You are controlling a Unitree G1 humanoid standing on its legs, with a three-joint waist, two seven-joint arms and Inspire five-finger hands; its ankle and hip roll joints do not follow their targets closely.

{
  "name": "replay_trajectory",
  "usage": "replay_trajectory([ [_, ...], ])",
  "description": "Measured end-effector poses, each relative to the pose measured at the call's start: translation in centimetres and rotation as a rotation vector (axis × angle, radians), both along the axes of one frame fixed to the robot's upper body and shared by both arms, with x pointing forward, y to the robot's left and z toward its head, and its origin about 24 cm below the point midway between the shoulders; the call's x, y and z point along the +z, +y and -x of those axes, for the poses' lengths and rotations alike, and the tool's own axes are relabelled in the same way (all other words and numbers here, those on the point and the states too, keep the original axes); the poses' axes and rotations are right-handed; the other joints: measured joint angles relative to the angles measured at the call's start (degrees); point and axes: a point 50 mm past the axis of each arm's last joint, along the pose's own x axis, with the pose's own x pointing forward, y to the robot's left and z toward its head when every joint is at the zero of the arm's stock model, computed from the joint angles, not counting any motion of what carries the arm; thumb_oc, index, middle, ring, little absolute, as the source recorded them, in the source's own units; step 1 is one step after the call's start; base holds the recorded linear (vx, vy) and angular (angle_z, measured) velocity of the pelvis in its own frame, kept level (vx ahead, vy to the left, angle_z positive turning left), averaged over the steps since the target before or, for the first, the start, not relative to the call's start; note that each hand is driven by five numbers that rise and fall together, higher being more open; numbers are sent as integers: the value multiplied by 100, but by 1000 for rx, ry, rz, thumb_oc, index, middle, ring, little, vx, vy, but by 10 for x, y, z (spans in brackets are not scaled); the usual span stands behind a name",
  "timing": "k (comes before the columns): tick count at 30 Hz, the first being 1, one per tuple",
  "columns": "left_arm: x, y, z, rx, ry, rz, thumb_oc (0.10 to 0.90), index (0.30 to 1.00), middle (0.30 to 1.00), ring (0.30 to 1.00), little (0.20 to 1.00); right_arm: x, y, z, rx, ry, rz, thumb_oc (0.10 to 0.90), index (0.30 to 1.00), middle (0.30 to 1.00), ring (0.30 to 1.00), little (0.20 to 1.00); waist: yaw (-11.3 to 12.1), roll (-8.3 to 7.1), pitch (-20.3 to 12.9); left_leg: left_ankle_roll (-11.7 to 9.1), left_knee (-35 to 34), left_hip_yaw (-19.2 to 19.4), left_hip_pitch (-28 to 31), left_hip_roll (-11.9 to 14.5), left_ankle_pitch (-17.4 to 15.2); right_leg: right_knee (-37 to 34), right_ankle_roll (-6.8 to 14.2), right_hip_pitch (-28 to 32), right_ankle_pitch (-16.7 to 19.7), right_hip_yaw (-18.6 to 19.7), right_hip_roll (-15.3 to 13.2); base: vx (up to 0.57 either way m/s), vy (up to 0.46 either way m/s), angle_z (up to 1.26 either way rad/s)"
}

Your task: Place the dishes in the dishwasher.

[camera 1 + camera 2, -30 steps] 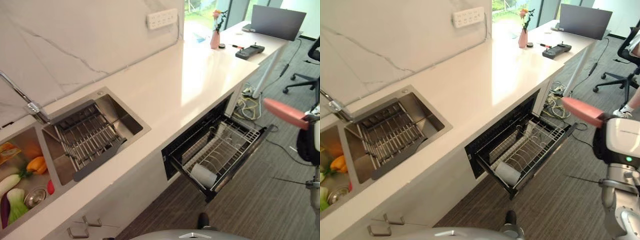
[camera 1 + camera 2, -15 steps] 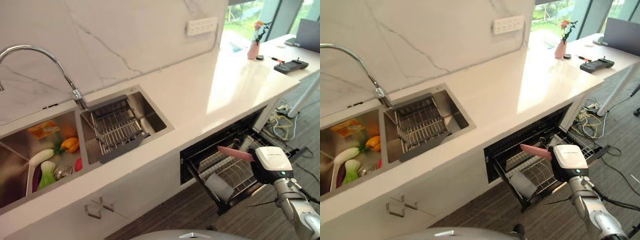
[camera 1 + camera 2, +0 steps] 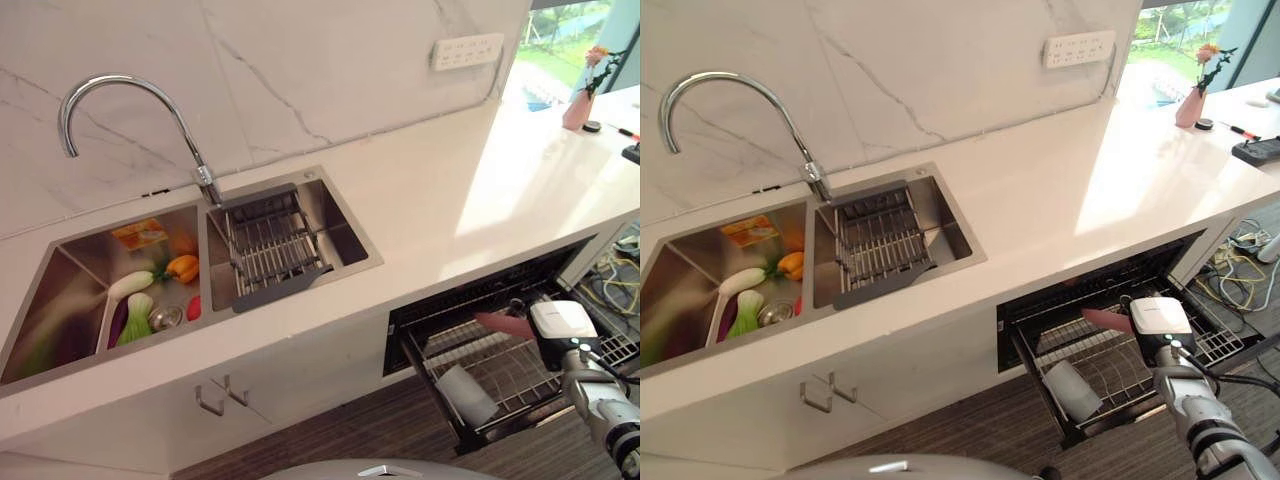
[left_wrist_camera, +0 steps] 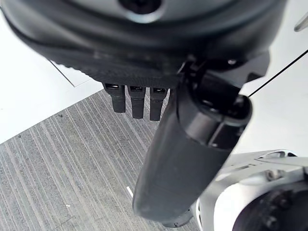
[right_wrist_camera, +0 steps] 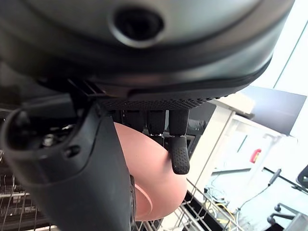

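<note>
Pink plate (image 5: pixel 154 183), gripped by the right hand's fingers (image 5: pixel 177 153), has dropped over the dishwasher rack (image 3: pixel 500 370).

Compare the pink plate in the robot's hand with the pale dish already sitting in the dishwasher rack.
The pink plate is pinched in the right hand, held above the rack's rear part; the pale dish rests in the rack near its front corner. The plate is pink, the dish greyish white. Both are at the pulled-out dishwasher rack.

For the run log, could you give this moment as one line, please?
right hand: holding pink plate | over dishwasher rack | left hand: idle
</note>
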Motion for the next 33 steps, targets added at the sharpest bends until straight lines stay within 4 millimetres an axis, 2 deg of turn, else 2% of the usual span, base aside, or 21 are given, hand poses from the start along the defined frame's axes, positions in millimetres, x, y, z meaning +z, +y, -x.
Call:
replay_trajectory([
  [4,0,-2,-11,1,-34,4,800,900,900,900,900,-10,12,2,-44,-2,-117,800,900,900,900,900,-52,147,31,2,-18,-11,-14,-15,-4,0,10,-10,-7,-11,-10,2,1,1],
  [11,0,-4,-23,-7,-80,14,800,900,900,900,900,-14,44,1,15,-4,-316,800,900,900,900,900,-215,99,101,1,-30,5,27,-21,-2,-1,16,4,-13,8,11,-2,-2,-1],
  [15,0,-5,-24,-6,-81,13,800,900,900,900,900,-1,52,6,38,-89,-378,800,900,900,900,900,-264,93,154,1,-73,34,83,-21,-1,-1,17,14,-15,40,16,-3,-6,-4],
  [18,0,-4,-26,-8,-84,11,800,900,900,900,900,15,40,14,-5,-185,-385,800,900,900,900,900,-348,64,180,-1,-99,87,142,-25,-2,0,17,13,-15,110,22,3,1,-11],
  [21,0,-4,-19,-1,-66,7,800,900,900,900,900,44,3,29,-180,-402,-363,800,900,900,900,900,-442,50,206,6,-178,293,288,-9,-44,-4,26,6,-21,305,39,4,8,-28],
  [22,0,-4,-21,-2,-71,5,800,900,900,900,900,50,-6,32,-231,-448,-342,800,900,900,900,900,-549,29,217,25,-158,326,309,-15,-74,-2,27,0,-20,338,47,12,14,-29],
  [23,0,-3,-20,1,-55,-8,800,900,900,900,900,60,-26,48,-345,-563,-324,800,900,900,900,900,-582,18,225,25,-158,374,349,-27,-82,-1,26,-10,-20,404,58,10,7,-24],
  [24,0,-3,-20,2,-55,-13,800,900,900,900,900,62,-35,57,-400,-615,-309,800,900,900,900,900,-618,7,233,26,-153,416,377,-25,-94,-1,26,-23,-20,465,67,35,11,-33],
  [25,0,-3,-18,4,-49,-15,800,900,900,900,900,69,-51,70,-507,-709,-280,493,439,439,439,439,-661,5,234,56,-156,497,407,-8,-125,-1,26,-30,-20,533,71,28,5,-28],
  [26,0,-3,-19,3,-48,-17,800,900,900,900,900,70,-64,86,-603,-757,-255,400,300,300,300,300,-746,3,236,54,-154,519,430,-24,-133,0,26,-38,-19,568,75,35,-2,-20],
  [27,0,-2,-17,6,-35,-26,800,900,900,900,900,64,-78,115,-750,-814,-228,400,300,300,300,300,-752,-9,234,28,-154,549,450,-22,-134,2,27,-16,-22,587,87,11,-8,-13],
  [28,0,-1,-17,10,-33,-32,800,900,900,900,900,60,-84,132,-853,-857,-213,400,300,300,300,300,-735,-20,233,40,-155,577,473,-13,-143,2,30,-25,-29,624,95,10,-9,-18],
  [29,0,-1,-17,13,-31,-39,800,900,900,900,900,44,-88,161,-1033,-870,-200,400,300,300,300,300,-823,-27,232,40,-150,626,484,-11,-152,1,29,-45,-28,670,103,3,-4,-16],
  [30,0,-1,-17,10,-28,-43,800,900,900,900,900,32,-88,179,-1140,-861,-186,400,300,300,300,300,-873,-37,234,40,-151,630,479,-12,-152,3,28,-55,-30,669,106,-11,2,-12],
  [31,0,-2,-18,6,-26,-46,800,900,900,900,900,22,-84,194,-1211,-835,-174,400,300,300,300,300,-911,-40,235,41,-151,640,472,-8,-153,3,26,-74,-31,683,110,-25,3,-7],
  [32,-1,-2,-16,7,-17,-50,800,900,900,900,900,0,-70,213,-1294,-745,-179,400,300,300,300,300,-971,-38,238,42,-149,653,461,-1,-152,4,22,-102,-32,705,122,-35,4,-11],
  [33,-1,-2,-15,14,-13,-49,800,900,900,900,900,-11,-60,220,-1318,-688,-189,400,300,300,300,300,-1036,-37,238,43,-148,656,464,4,-152,3,21,-108,-32,727,125,-25,4,-14],
])
